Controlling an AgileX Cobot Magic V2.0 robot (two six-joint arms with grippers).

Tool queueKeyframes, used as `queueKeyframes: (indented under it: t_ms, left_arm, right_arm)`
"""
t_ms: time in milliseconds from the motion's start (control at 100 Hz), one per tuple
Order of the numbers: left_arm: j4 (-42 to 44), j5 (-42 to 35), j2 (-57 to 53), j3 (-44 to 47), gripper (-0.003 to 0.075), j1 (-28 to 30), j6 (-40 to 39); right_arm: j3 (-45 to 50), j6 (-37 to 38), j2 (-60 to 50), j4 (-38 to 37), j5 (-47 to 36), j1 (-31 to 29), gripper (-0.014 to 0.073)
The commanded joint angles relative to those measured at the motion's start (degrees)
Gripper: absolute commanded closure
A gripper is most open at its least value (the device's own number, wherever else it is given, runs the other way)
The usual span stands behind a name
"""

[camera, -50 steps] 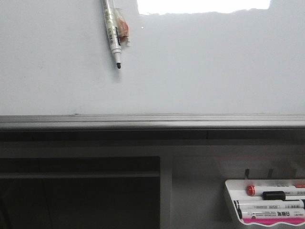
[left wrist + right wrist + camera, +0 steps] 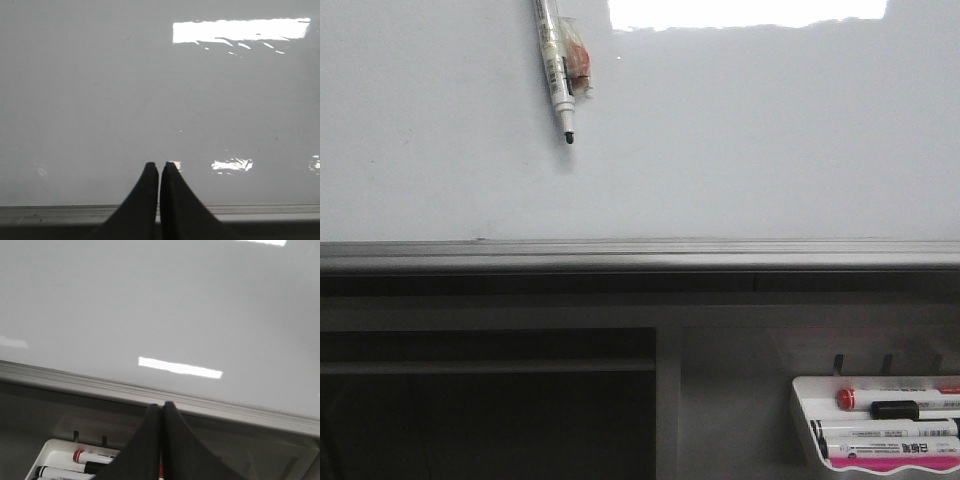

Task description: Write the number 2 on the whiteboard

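1. Both grippers are seen pressed together with nothing between the fingers: the left gripper [image 2: 159,167] is held before the whiteboard [image 2: 770,140], the right gripper [image 2: 161,407] over its grey lower strip [image 2: 640,252]
2. No drawn number 2 is to be seen on the whiteboard
3. One white marker pen [image 2: 556,70] is seen against the whiteboard near its upper edge, black tip pointed down
4. Below the strip, toward the right, a white tray [image 2: 802,415] of markers [image 2: 885,432] is seen
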Motion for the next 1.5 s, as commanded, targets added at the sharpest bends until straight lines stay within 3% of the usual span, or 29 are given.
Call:
queueKeyframes:
  t_ms: [0,460,710,970,1220,1390,1490]
  left_arm:
    - [-0.62,-4.28,-1.48,0.75,0.0740,0.16,-0.47]
    - [-1.60,-4.61,-1.48,0.75,0.0740,0.16,-0.47]
    - [-15.20,-4.61,-1.48,0.75,0.0740,0.16,-0.47]
    - [-31.90,-3.87,-1.48,-0.11,0.0741,0.16,-0.47]
    - [-27.69,9.58,2.37,-10.19,0.0741,0.16,4.01]
    - [-26.97,17.80,10.63,-21.20,0.0740,-0.03,12.11]
    - [-27.46,19.02,14.85,-25.63,0.0740,-3.17,13.90]
  right_arm:
    - [1.48,-0.18,-0.85,-0.84,-4.18,-0.41,0.0660]
    - [1.48,-0.18,-0.85,1.26,-5.48,-0.41,0.0660]
    - [1.48,-0.18,-0.85,21.92,-10.21,-0.41,0.0660]
    - [1.24,-0.18,-0.85,38.56,-11.15,-0.41,0.0660]
    - [-7.20,-0.29,3.05,33.92,-0.19,-0.41,0.0656]
    - [-15.79,-1.47,14.23,29.97,8.75,-0.41,0.0656]
    - [-20.75,-4.69,20.16,29.97,11.74,-0.41,0.0660]
